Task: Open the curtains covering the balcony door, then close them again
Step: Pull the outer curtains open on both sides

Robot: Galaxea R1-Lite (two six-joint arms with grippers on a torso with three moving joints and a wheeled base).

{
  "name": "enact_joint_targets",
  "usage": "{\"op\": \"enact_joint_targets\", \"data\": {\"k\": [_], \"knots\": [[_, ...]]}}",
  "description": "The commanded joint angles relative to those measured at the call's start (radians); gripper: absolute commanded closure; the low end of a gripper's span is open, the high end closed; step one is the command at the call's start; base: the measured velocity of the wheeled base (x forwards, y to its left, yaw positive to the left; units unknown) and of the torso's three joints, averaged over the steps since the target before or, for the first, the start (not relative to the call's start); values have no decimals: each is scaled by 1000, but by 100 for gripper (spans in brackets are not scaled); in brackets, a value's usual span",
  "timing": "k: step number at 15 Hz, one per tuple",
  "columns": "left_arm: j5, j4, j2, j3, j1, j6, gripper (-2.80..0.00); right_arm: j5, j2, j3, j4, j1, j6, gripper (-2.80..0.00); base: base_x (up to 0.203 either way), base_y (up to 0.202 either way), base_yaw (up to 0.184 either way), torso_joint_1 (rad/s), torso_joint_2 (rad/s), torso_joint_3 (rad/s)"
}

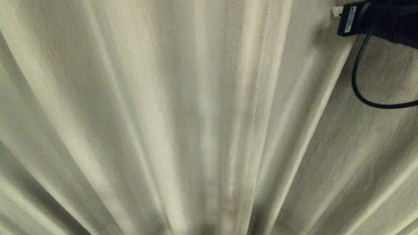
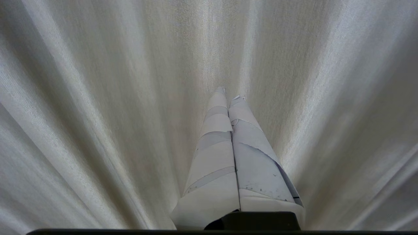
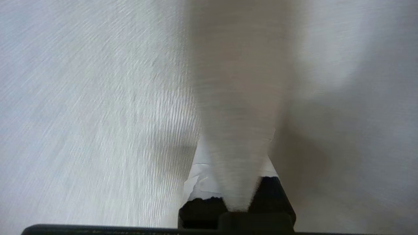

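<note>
The cream pleated curtains (image 1: pixel 183 114) fill every view, and the balcony door is hidden behind them. In the right wrist view my right gripper (image 3: pixel 236 147) is shut on a vertical fold of curtain (image 3: pixel 238 98). The fold runs up between its white-taped fingers (image 3: pixel 199 176) and covers their tips. The right arm (image 1: pixel 385 19) enters the head view at the top right, pressed close to the fabric. My left gripper (image 2: pixel 230 93) is shut, its taped fingers together and holding nothing. It points at the curtains (image 2: pixel 98 98) with its tips at or just short of the cloth.
A black cable (image 1: pixel 359 81) loops down from the right arm in front of the fabric. Nothing but curtain cloth (image 3: pixel 81 98) shows around both grippers.
</note>
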Motion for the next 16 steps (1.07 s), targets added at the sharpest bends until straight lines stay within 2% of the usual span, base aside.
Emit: {"op": "enact_joint_targets", "data": {"k": [1,9,12,16], "knots": [[0,0,0,0,0,0,0,4,-24,-12,-4,-114,7,0,0,0,0,0,0,0],[0,0,0,0,0,0,0,131,-53,-2,9,-517,118,0,0,0,0,0,0,0],[1,0,0,0,0,0,0,201,-25,3,1,-690,148,0,0,0,0,0,0,0],[1,0,0,0,0,0,0,242,37,-3,-5,-854,175,0,0,0,0,0,0,0]]}}
